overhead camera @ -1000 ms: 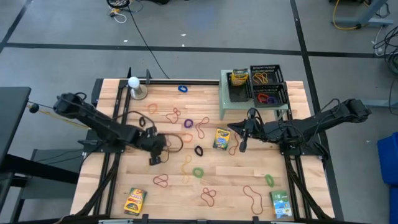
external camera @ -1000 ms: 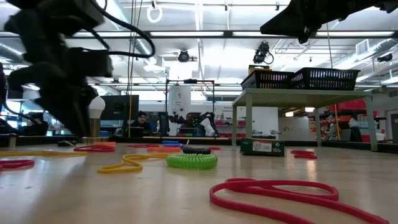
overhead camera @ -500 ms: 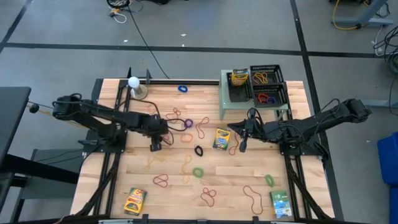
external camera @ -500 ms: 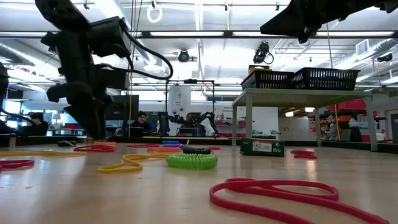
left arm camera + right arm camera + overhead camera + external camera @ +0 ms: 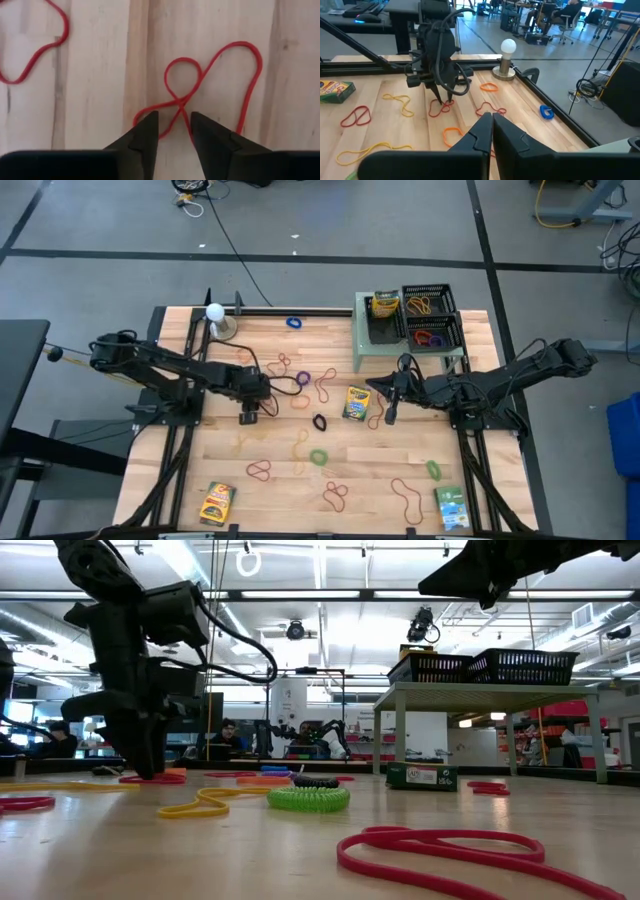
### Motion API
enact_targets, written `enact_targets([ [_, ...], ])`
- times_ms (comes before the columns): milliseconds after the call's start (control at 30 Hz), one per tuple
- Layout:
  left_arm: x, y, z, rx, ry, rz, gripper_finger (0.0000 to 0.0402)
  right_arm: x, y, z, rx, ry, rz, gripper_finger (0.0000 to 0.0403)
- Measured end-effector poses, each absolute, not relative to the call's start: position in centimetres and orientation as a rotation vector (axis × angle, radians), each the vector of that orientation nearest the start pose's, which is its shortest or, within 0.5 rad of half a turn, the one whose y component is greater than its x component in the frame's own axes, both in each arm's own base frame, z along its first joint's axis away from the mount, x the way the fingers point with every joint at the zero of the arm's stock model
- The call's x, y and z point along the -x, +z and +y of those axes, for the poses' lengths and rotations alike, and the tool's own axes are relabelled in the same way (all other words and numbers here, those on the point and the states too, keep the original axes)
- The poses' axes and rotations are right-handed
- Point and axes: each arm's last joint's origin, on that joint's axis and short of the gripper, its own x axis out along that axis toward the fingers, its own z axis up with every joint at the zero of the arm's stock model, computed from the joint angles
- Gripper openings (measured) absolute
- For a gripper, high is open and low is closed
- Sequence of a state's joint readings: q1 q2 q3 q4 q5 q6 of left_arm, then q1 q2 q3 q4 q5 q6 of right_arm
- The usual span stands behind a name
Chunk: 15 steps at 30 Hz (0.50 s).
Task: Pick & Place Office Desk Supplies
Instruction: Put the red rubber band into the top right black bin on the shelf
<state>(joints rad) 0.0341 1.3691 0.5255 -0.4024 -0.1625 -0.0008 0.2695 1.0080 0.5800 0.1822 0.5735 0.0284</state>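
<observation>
The left gripper point(image 5: 172, 131) is down at the table with its jaws a narrow gap apart, straddling the crossing of a twisted red band point(image 5: 210, 85); actual contact is hard to judge. The right gripper point(image 5: 492, 125) hovers closed and empty near a crayon box point(image 5: 356, 402).

pale matt wood-plank table point(image 5: 95, 75); thin smooth red rubber band point(image 5: 215, 65); matt black pincer point(image 5: 172, 131).

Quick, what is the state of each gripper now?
Left gripper: open, fingers straddling a red rubber band, nothing held.
Right gripper: shut, empty.
</observation>
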Motion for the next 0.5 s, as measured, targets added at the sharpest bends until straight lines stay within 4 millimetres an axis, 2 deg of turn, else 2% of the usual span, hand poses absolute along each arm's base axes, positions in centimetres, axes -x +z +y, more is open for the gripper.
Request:
enact_targets([
  [167, -20.7, 12.7, 1.1, -0.072, 0.151, 1.242, 0.0067, -21.3, 25.7, 4.2, 0.073, -0.306, 0.22, 0.0023],
  [300, -21.1, 13.7, 1.1, -0.076, 0.155, 1.195, 0.0012, -21.3, 25.7, 4.2, 0.073, -0.306, 0.22, 0.0023],
  [500, -21.8, 16.4, 1.1, -0.015, 0.163, 1.023, 0.0006, -21.3, 25.7, 4.2, 0.072, -0.306, 0.22, 0.0023],
])
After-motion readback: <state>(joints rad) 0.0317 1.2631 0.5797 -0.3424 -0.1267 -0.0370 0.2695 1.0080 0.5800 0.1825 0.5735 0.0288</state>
